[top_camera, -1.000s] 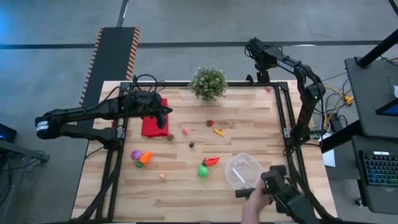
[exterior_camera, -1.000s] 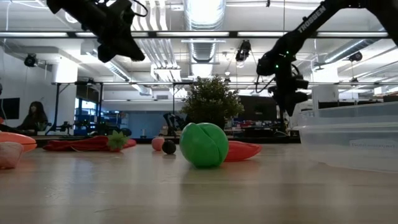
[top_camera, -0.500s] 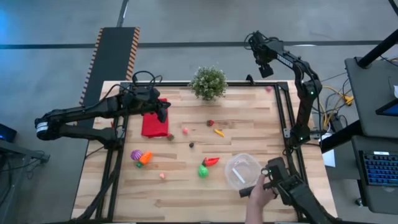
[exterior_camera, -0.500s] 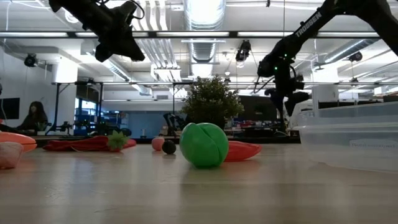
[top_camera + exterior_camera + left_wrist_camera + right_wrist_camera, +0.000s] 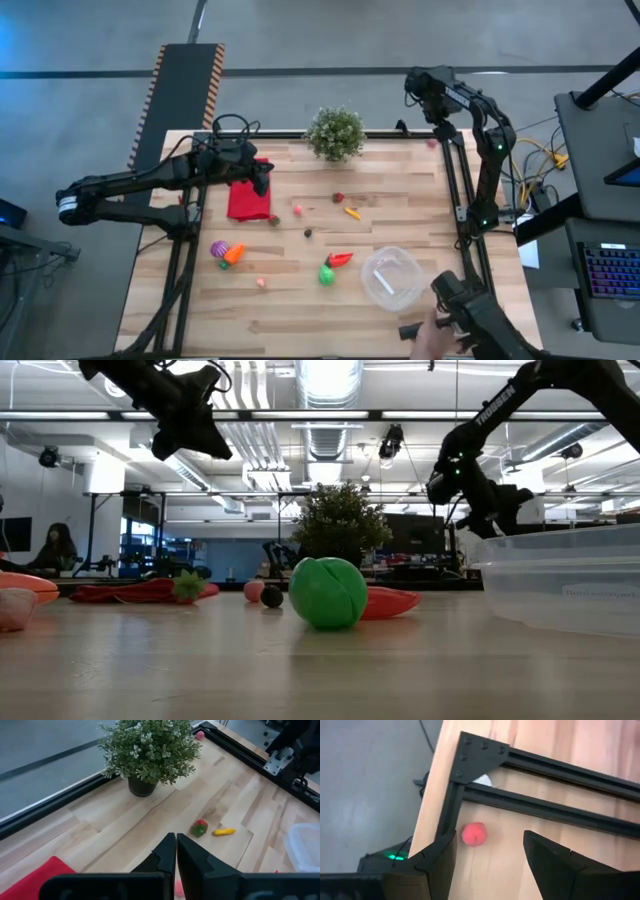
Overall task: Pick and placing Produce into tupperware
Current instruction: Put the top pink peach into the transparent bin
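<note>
The clear round tupperware (image 5: 392, 277) stands near the table's near right edge, large at the low view's right (image 5: 565, 585). Produce lies scattered on the wood: a green piece (image 5: 326, 274), a red pepper (image 5: 340, 259), a purple piece (image 5: 218, 248), an orange carrot (image 5: 234, 253), a yellow piece (image 5: 352, 212), a red berry (image 5: 338, 198). A pink ball (image 5: 432, 143) lies in the far right corner. My right gripper (image 5: 490, 860) hovers open above that pink ball (image 5: 474, 834). My left gripper (image 5: 176, 855) is shut, raised over the red cloth (image 5: 248, 200).
A potted plant (image 5: 335, 132) stands at the far edge's middle. Black frame rails (image 5: 540, 805) run around the table close to the pink ball. A person's hand (image 5: 432, 338) holding a dark device is at the near right edge, beside the container.
My right gripper has swung toward the table's right and turned about over the far right corner, staying high. The person's hand with the dark device has drawn back from the container toward the near edge.
</note>
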